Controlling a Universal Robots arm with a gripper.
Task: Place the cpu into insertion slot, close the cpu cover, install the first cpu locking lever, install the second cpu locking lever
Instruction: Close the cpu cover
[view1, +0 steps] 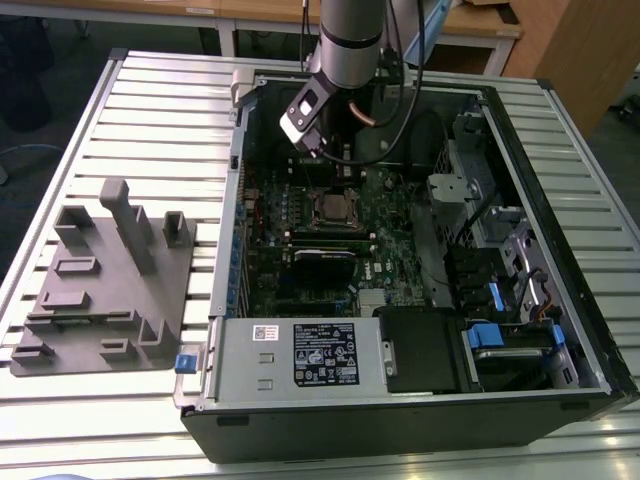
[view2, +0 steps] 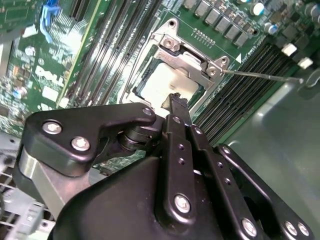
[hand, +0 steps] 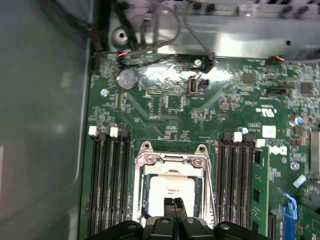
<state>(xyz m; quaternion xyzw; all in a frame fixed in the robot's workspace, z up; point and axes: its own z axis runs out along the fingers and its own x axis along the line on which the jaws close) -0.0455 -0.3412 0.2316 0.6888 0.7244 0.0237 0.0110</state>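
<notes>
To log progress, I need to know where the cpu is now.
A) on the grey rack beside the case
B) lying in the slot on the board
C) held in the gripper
B: in the first wrist view the pale top of the cpu lies inside the slot, beneath the gripper.

Slatted metal table (view1: 140, 120) — wooden desks (view1: 480, 22) behind, dark floor (view1: 85, 50).

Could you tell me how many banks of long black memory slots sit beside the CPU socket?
2: one bank and a second bank, on opposite sides of the silvery square cpu cover; the black gripper may hide more.
</notes>
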